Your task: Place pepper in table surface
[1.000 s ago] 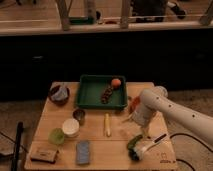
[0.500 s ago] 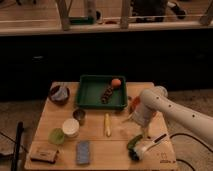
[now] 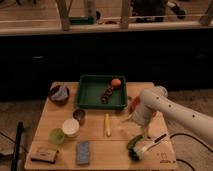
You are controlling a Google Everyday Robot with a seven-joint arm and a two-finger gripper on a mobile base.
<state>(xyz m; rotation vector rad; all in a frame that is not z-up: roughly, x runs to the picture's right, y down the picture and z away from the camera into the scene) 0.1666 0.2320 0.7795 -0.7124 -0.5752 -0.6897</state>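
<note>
At table surface [image 3: 113, 151] front-right: gripper [image 3: 141, 148], pepper [image 3: 133, 142] unmoved.

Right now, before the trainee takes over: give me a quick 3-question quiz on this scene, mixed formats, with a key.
1. True or false: the pepper lies inside the green tray.
2. Where is the end effector?
A) over the bowl at the left
B) by the pepper, near the front right corner of the table surface
C) above the yellow stick
3. Fill in: the round item in the back right corner of the green tray is ____ in colour.

Key: 1 false; 2 B; 3 orange.
</note>
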